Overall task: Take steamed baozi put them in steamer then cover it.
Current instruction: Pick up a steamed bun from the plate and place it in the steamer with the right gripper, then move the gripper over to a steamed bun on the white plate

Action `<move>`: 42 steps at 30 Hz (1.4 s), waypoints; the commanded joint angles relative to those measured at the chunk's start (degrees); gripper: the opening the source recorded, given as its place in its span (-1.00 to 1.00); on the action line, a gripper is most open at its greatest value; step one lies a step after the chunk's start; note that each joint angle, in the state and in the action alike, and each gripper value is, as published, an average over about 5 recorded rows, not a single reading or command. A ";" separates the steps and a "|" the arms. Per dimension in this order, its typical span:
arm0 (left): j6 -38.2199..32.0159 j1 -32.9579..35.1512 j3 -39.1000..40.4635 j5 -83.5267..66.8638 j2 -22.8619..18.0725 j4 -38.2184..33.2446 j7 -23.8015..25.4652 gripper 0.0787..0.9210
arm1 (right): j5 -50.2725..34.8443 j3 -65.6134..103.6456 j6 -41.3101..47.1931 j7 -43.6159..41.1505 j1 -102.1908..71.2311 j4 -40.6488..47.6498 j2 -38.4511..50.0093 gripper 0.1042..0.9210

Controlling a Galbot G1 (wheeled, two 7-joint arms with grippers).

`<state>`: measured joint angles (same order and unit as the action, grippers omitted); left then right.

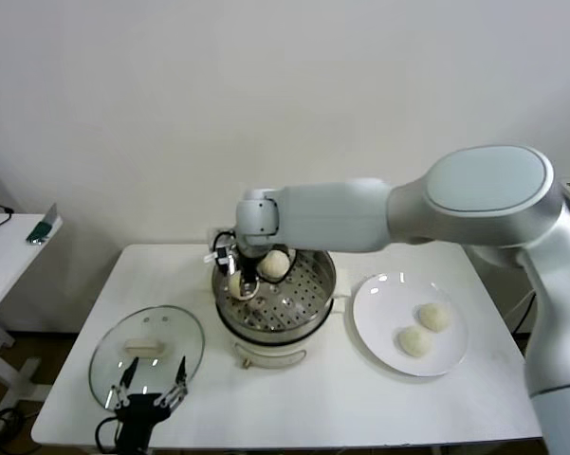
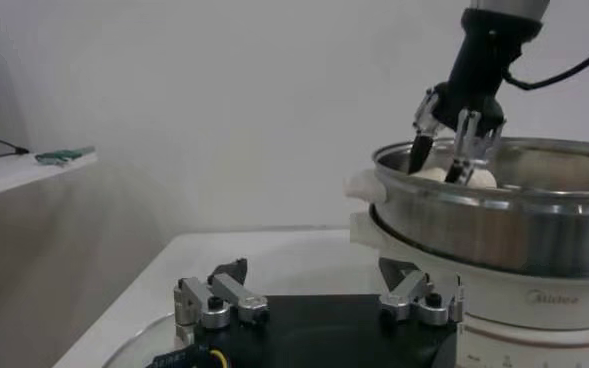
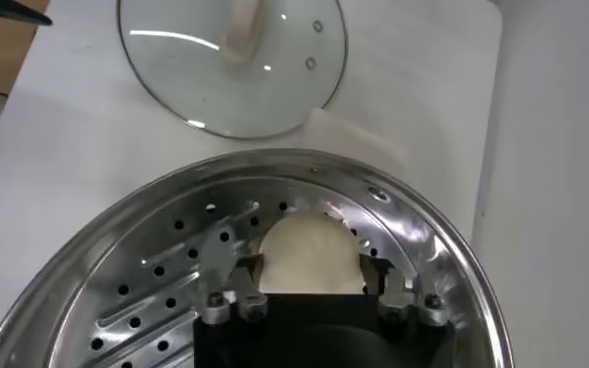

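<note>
The cover (image 1: 147, 355) is lying on the bench (image 1: 303, 408), the released left pincer (image 1: 150, 389) parked beside it; a second baozi (image 1: 239, 285) is being released into the steamer (image 1: 308, 308) by the opening right pincer (image 1: 244, 278); two baozi (image 1: 424, 328) are waiting on the plate (image 1: 375, 313)

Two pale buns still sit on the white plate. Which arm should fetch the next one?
Right, probably. The round white plate lies on its side; the right gripper works at the steel steamer beside it. The left gripper waits by the glass lid.
</note>
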<state>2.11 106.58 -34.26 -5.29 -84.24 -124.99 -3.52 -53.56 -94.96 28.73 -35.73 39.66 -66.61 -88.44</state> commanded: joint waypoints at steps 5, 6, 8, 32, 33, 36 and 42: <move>0.04 0.46 0.18 0.21 -0.23 -0.68 0.02 0.77 | 2.39 -1.71 -7.63 -8.47 9.53 -4.96 9.20 0.76; 0.05 0.50 0.23 0.26 -0.29 -0.77 0.02 0.77 | 2.11 -2.55 -8.83 -10.15 11.56 -6.22 11.36 0.76; 0.07 0.58 0.36 0.38 -0.43 -0.94 0.02 0.77 | 1.64 -4.66 -10.21 -12.87 15.46 -9.01 16.43 0.76; 0.92 0.41 1.45 2.77 -3.07 -0.85 0.33 0.77 | 28.57 -3.15 -7.68 -11.70 -5.73 -20.24 54.95 0.76; 0.92 0.53 1.55 2.99 -3.22 -0.87 0.33 0.77 | 29.61 -1.36 -7.60 -11.66 -7.97 -19.51 54.95 0.76; 0.88 0.88 1.67 3.36 -3.53 -0.93 0.30 0.77 | 31.86 3.14 -7.33 -11.47 -13.28 -17.74 54.48 0.76; 0.79 1.36 1.62 3.85 -3.88 -1.04 0.27 0.77 | 33.55 8.08 -6.76 -10.80 -18.81 -14.02 52.27 0.76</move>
<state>2.94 107.49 -32.72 -2.14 -87.62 -125.95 -3.26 -26.63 -96.16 21.59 -46.84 34.24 -84.08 -39.07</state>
